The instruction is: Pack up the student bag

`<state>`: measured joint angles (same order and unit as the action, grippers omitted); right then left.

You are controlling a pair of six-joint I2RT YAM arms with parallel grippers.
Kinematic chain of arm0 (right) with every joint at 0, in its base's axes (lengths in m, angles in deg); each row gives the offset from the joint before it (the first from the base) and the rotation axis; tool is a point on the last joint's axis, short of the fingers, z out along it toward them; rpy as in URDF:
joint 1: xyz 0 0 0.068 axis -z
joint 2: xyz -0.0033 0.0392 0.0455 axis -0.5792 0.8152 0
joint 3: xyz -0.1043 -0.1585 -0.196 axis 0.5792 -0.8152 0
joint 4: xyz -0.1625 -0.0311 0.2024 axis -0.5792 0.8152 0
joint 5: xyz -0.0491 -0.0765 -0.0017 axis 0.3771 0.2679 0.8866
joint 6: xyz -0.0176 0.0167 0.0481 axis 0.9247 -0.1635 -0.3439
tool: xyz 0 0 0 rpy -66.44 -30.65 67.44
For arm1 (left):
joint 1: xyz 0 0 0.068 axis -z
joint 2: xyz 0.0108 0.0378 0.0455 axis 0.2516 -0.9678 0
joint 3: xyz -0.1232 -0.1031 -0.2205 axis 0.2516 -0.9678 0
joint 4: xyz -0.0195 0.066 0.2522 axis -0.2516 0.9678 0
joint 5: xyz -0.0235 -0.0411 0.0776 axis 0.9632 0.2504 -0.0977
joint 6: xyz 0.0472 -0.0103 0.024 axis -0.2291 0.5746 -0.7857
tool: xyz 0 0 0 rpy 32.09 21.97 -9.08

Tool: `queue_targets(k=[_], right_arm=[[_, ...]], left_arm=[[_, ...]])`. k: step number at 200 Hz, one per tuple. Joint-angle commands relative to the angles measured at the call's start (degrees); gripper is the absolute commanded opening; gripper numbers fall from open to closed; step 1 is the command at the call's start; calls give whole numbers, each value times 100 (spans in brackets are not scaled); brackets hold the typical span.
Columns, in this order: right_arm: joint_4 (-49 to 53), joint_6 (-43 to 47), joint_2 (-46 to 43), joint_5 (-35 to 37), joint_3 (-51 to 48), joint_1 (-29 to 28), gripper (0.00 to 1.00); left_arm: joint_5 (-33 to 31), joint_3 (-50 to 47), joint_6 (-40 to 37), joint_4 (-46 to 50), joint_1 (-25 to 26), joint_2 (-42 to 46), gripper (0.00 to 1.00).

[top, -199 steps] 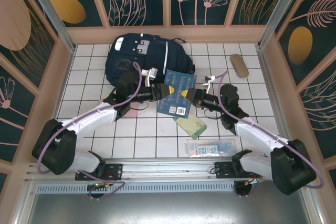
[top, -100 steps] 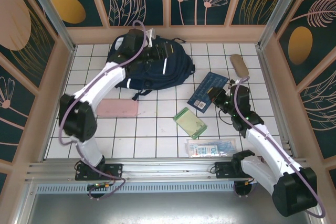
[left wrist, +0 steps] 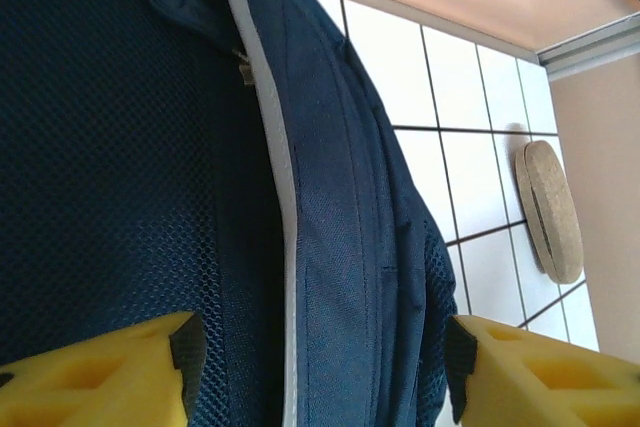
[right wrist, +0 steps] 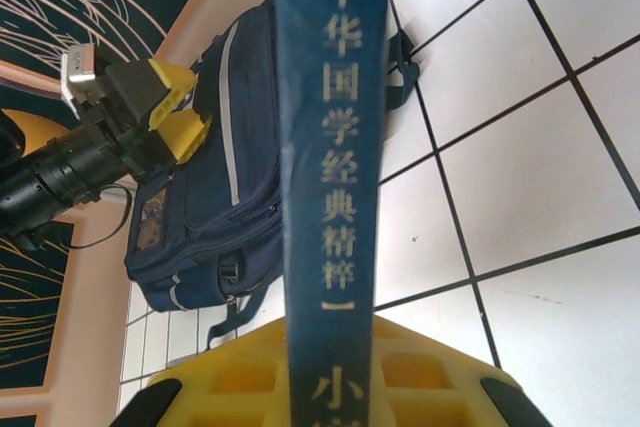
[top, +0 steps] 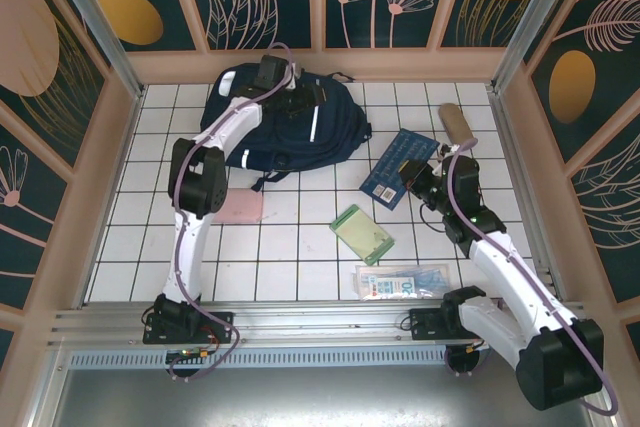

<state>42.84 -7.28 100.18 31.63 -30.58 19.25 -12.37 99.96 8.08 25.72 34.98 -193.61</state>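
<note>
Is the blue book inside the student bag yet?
No, the blue book is clamped in the right gripper, well apart from the student bag.

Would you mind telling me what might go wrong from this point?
The book is pinched by the right gripper at one thin edge, so it may swing or slip out. The left gripper stands open over the backpack, which looks closed, so the book may have no way in.

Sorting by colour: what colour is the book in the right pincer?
Dark blue book with pale lettering down its spine; clearest in the right wrist view.
</note>
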Motion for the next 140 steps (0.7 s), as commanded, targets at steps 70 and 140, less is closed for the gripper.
queue_targets(k=[70, 140], right_arm=[[-526, 199, 208, -439, 154, 223, 0], [-719, 121, -12, -530, 98, 243, 0]], left_arm=[[807, -137, 831, -1374, 102, -458, 55], [424, -30, 527, -846, 131, -819, 40]])
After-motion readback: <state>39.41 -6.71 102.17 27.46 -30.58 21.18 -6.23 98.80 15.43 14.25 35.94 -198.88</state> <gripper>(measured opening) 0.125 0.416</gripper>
